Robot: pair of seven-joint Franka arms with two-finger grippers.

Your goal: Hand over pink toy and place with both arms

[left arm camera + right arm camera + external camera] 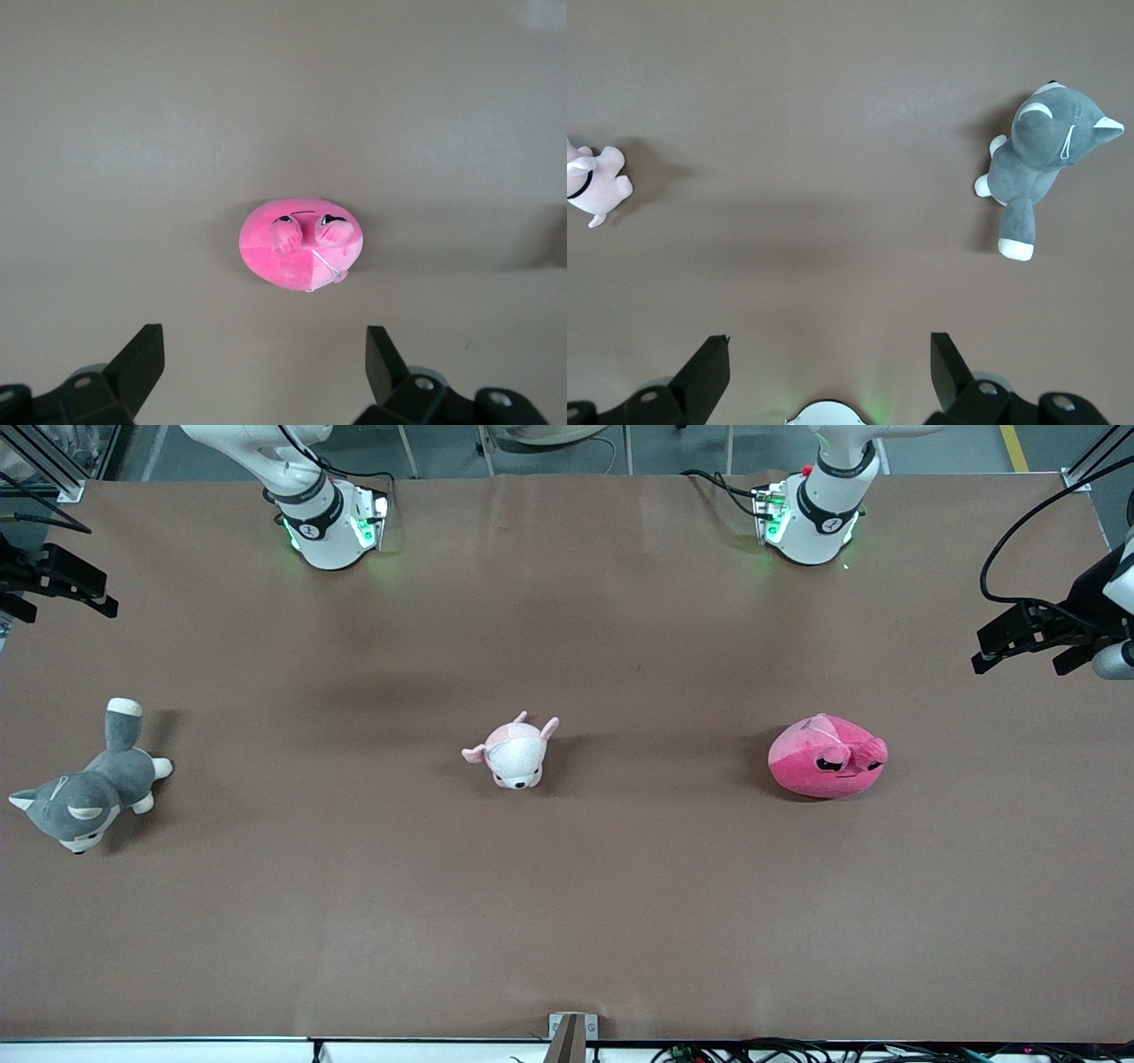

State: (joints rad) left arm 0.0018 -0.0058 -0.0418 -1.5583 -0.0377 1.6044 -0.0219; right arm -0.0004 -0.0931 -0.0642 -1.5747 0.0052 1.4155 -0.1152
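Note:
The pink toy, a rounded hot-pink plush with black half-closed eyes, lies on the brown table toward the left arm's end. It also shows in the left wrist view. My left gripper is open and empty, held high over the table with the toy well apart from its fingers; it shows at the edge of the front view. My right gripper is open and empty, high over the right arm's end of the table, at the edge of the front view.
A small pale pink-and-white puppy plush lies mid-table. A grey-and-white husky plush lies toward the right arm's end; both show in the right wrist view, the puppy and the husky. The arm bases stand farthest from the front camera.

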